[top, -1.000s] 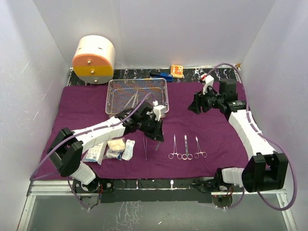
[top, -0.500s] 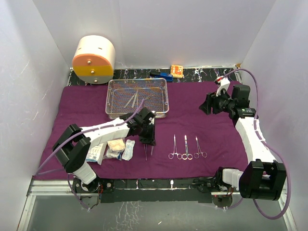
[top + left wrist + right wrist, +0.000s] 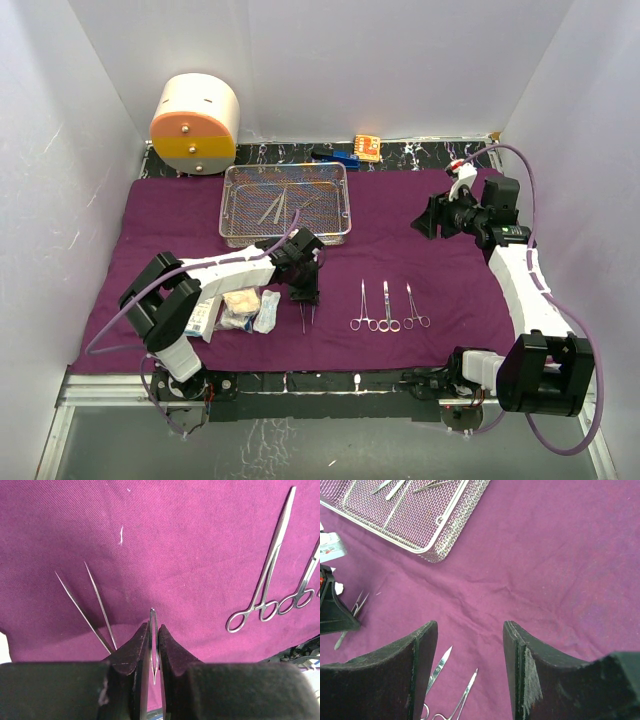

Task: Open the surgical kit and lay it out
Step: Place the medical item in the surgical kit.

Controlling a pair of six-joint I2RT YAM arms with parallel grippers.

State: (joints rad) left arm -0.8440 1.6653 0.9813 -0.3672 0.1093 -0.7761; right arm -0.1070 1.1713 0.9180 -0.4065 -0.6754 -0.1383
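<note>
Left gripper point(image 3: 154, 630) clenched on slim steel instrument point(image 3: 152, 616), low over purple wrap point(image 3: 200, 540), just beside laid tweezers point(image 3: 95, 607). Set it flat, parallel to 3 forceps point(image 3: 386, 308), then release. Mesh tray point(image 3: 232, 205) beyond. Right gripper point(image 3: 470, 626) released, empty.

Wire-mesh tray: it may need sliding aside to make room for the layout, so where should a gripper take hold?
Probably the right short wall of the wire-mesh tray, from above, one finger inside and one outside: the wall stands upright and thin, the instruments lie toward the middle, leaving that end bare, and the open right gripper is nearest.
</note>
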